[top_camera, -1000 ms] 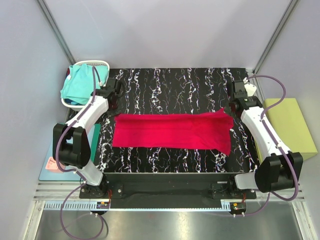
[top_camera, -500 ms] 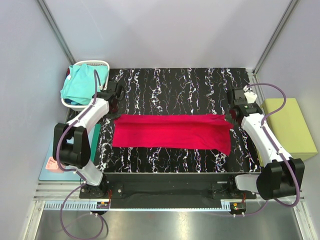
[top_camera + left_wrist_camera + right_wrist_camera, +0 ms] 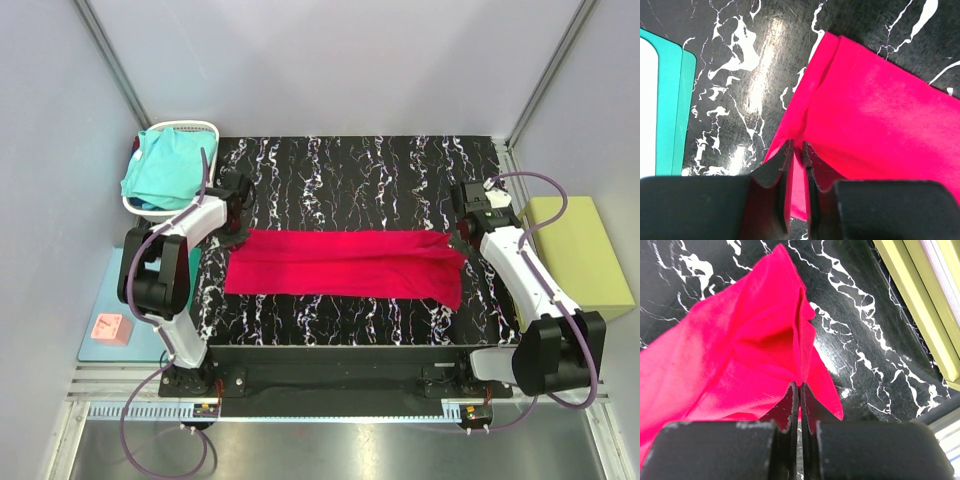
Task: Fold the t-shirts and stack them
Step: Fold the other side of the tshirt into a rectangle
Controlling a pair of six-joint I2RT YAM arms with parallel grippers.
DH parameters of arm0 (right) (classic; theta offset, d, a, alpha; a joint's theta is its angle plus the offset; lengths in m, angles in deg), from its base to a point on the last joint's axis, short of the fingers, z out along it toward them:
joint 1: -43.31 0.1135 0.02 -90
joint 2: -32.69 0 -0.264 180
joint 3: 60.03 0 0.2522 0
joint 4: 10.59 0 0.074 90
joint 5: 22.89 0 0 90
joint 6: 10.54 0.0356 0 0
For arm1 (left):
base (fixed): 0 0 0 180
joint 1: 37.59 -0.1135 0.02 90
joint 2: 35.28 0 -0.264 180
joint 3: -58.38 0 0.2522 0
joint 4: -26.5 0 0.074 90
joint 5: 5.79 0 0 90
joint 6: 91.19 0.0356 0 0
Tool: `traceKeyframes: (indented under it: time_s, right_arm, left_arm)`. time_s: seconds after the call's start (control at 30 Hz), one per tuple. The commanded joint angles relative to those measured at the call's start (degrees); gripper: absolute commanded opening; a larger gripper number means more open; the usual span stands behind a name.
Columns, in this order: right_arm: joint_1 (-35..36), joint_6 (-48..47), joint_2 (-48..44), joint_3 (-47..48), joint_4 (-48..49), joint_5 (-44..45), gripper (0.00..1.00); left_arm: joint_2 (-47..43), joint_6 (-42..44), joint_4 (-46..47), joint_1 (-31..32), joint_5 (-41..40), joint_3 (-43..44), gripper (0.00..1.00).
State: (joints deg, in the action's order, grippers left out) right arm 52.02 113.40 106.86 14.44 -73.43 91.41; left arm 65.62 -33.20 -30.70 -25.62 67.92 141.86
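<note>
At the far left, off the table's far-left corner, a white plastic basket [image 3: 186, 125] holds a crumpled turquoise cloth t-shirt [image 3: 160, 170]. Nearer, beside the table's left edge, lies a flat light-blue mat [image 3: 135, 345] with a small pink cube [image 3: 110, 327] on it.

The left gripper [image 3: 237, 228] is down at the left side of the black, white-veined marble-pattern table [image 3: 350, 175], at the far-left corner of the crimson-red cloth t-shirt [image 3: 345, 263]. In the left wrist view its fingers [image 3: 780, 167] stand slightly parted. The shirt's folded edge lies in the narrow gap between them, and the cloth runs away to the right over the table.

The red shirt lies folded into a long flat band across the middle of the table, stretching from left to right. Its near edge is straight, and its right end hangs a little nearer than the rest.

The right gripper [image 3: 461, 233] is at the shirt's far-right corner. Its fingers [image 3: 812, 407] are pressed together on a fold of the red cloth, which rises into a small ridge at the fingertips.

Furthest right, beyond the table's right edge, rests a yellow-green rectangular block [image 3: 580, 255], well apart from the shirt.
</note>
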Motion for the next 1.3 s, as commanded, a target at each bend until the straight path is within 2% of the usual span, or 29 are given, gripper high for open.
traceKeyframes:
  time_s: [0.0,0.13,0.27,0.33,0.37,0.43,0.47,0.53,0.63,0.83,1.27]
  right_arm:
    - [0.43,0.61,1.41,0.55,-1.72,0.76,0.00]
    - [0.43,0.78,2.29,1.08,-2.51,-0.12,0.00]
    - [0.43,0.78,2.21,0.90,-2.60,-0.21,0.02]
    - [0.43,1.22,1.33,1.08,-1.99,-1.34,0.14]
    - [0.43,1.14,0.63,1.17,-0.94,-2.22,0.26]
    - [0.43,1.22,-2.00,2.04,3.54,-3.98,0.35]
    - [0.43,1.14,-2.54,3.00,5.81,-4.34,0.47]
    - [0.43,0.00,-0.36,8.16,6.10,-6.09,0.53]
    - [0.43,-0.88,5.18,13.54,4.70,-8.11,0.54]
    - [0.43,-1.50,11.34,14.00,6.80,-14.09,0.49]
    - [0.43,-3.61,22.94,14.53,5.22,-14.18,0.49]
  left_arm:
    - [0.17,-0.07,1.17,-0.01,-0.32,0.25,0.18]
    - [0.09,0.19,1.16,-0.01,-0.40,0.25,0.19]
    - [-0.88,-0.07,1.08,-0.01,-1.19,-0.02,0.30]
    - [-1.84,-0.16,1.08,-0.10,-1.63,0.16,0.37]
    - [-2.28,-0.33,0.99,-0.10,-1.64,0.60,0.38]
    - [-4.30,-1.12,1.43,-0.01,-1.29,1.04,0.40]
    - [-4.75,-1.30,2.04,-0.01,-0.94,1.82,0.40]
    - [-5.19,-1.30,2.48,-0.01,0.29,3.14,0.40]
    - [-3.09,-0.95,2.31,-0.01,1.17,6.39,0.40]
    - [3.93,-0.68,3.01,-0.01,5.38,10.17,0.34]
    - [10.36,0.72,3.89,0.95,9.52,12.55,0.32]
